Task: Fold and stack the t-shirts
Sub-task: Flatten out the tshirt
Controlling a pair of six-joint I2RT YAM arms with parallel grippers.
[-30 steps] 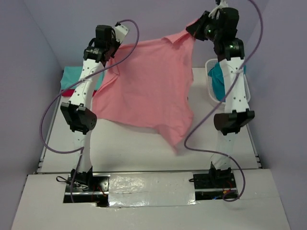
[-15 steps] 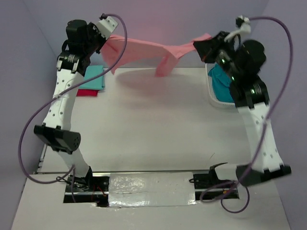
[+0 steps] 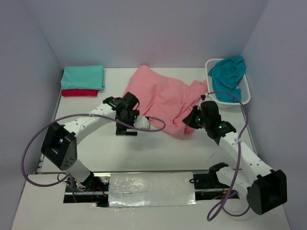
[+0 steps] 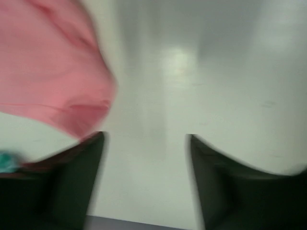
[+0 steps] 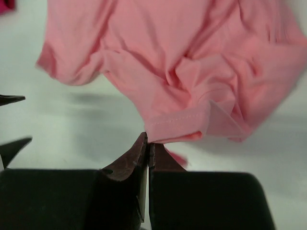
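The salmon pink t-shirt (image 3: 163, 98) lies rumpled on the table's far middle. My right gripper (image 3: 188, 119) is at its near right corner. Seen from the right wrist, that gripper (image 5: 147, 141) is shut, with the pink shirt's (image 5: 192, 62) stitched hem pinched at its tips. My left gripper (image 3: 126, 130) is low over the table, just off the shirt's near left edge. It (image 4: 146, 136) is open, with only bare table between the fingers and the pink cloth (image 4: 48, 72) up to the left. A folded mint-teal shirt (image 3: 82, 76) lies on a crimson red one (image 3: 76, 92) at the far left.
A white lattice basket (image 3: 247, 91) stands at the far right with a darker teal-blue shirt (image 3: 228, 74) bunched in it. Purple walls close in the table on three sides. Both arms' purple cables loop over the near table.
Both arms have swung down from holding the pink shirt stretched in the air. The shirt now lies on the table. My left gripper has let go and opened; the right has stayed shut.
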